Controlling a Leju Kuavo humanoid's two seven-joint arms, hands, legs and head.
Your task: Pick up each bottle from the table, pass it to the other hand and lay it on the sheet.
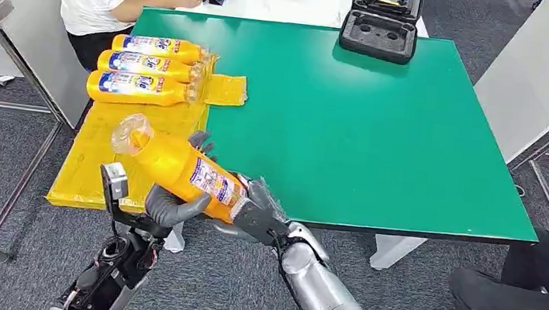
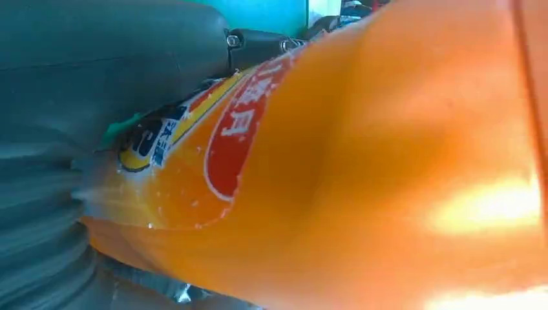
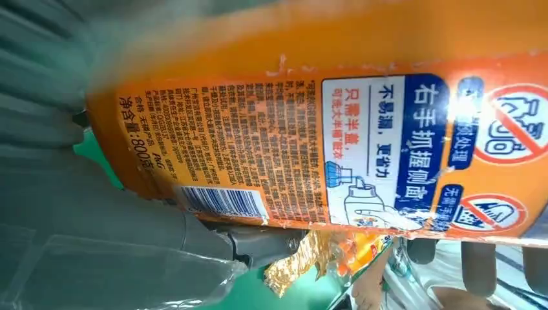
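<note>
Both hands are gripping one bottle (image 1: 180,166) mid-handover, just off the bench (image 1: 383,136) near-left corner. Right hand (image 1: 257,211) is wrapping the base, left hand (image 1: 172,204) cupping the middle. Cap end is pointing at the sheet (image 1: 98,166), left hand nearer it.

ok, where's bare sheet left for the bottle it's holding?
Free: the near half of the yellow sheet, between the nearest laid bottle and the sheet's front edge. Crowded: the far end, three laid bottles side by side. The held bottle is gripped by both the left hand and right hand.
</note>
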